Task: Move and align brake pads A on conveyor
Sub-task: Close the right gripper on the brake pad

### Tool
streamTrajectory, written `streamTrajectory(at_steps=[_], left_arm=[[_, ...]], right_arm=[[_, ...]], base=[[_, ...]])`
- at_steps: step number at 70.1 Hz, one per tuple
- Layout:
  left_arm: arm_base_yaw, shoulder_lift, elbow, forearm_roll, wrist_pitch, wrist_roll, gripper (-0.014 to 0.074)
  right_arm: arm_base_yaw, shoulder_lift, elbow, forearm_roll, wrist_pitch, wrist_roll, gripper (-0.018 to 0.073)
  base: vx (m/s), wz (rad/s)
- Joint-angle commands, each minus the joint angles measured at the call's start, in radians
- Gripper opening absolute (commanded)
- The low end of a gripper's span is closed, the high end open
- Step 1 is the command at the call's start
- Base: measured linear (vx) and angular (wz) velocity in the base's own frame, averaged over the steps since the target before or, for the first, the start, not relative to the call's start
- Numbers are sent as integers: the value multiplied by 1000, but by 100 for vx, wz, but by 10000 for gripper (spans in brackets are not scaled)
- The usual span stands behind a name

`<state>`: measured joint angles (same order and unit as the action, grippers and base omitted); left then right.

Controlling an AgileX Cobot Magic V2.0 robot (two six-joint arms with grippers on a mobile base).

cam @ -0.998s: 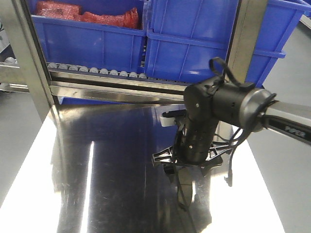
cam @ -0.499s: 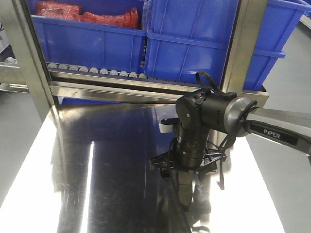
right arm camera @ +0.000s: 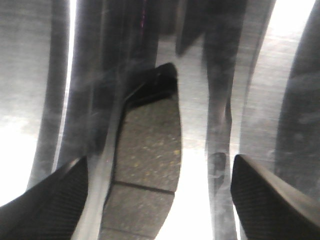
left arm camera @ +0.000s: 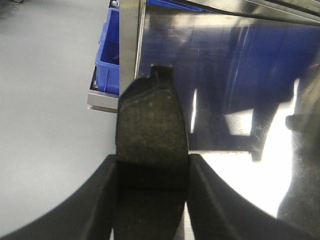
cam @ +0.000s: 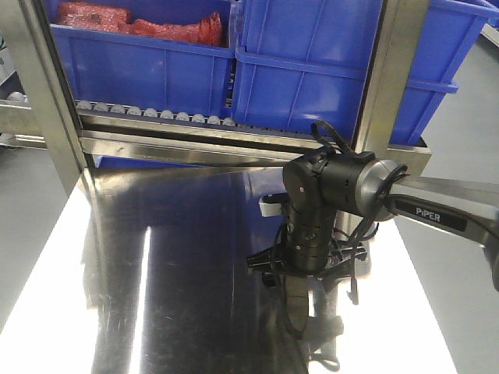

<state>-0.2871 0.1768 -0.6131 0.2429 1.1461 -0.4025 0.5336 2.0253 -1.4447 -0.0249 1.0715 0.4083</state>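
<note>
Jaws: left gripper (left arm camera: pixel 152 165) clamped across a flat dark grey oblong brake pad (left arm camera: pixel 150 120). Right gripper (right arm camera: pixel 160 170) spread wide, second pad (right arm camera: pixel 147 145) centred between them on the shiny steel tabletop (cam: pixel 179 257), long axis pointing straight ahead. I can see the conveyor.

1. Bins (cam: pixel 312 70), 12 o'clock: blue; contents (cam: pixel 140 27) red.
2. Tabletop (cam: pixel 156 273): mirror silver, blue reflections.
3. Arm (cam: pixel 320 210): black, white lettering.
4. Pad (left arm camera: pixel 150 135): dark grey, tan-speckled.
5. Fingers (right arm camera: pixel 50 205): black, fine grid.
6. Floor (left arm camera: pixel 50 100): grey.

Black right arm (cam: pixel 316 210), black right pincer (right arm camera: pixel 160 200), grey link (cam: pixel 437 212) lettered PIPER, looped cables (cam: pixel 355 269).
</note>
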Motion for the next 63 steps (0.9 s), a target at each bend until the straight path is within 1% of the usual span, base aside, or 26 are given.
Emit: streamTrajectory(at_steps=[1,26,40,54,63], left_arm=[[0,14,-29,16,-89,2,-6],[0,14,-29,16,-89,2,-6],[0,14,-29,16,-89,2,-6],[0,14,-29,16,-89,2,-6],[0,14,-29,16,-89,2,-6]], right_arm=[[-15,-53,-29,-15,-5,0,565],[-25,-27,-29,-12,-13,0,565],[-13,-12,-29,-9,-19,0,565],[-10,-14,-29,-9,-13,1,544],[7,-21,-29,-9,-3,3,526]], base=[[0,0],[0,0],[0,0],[0,0],[0,0]])
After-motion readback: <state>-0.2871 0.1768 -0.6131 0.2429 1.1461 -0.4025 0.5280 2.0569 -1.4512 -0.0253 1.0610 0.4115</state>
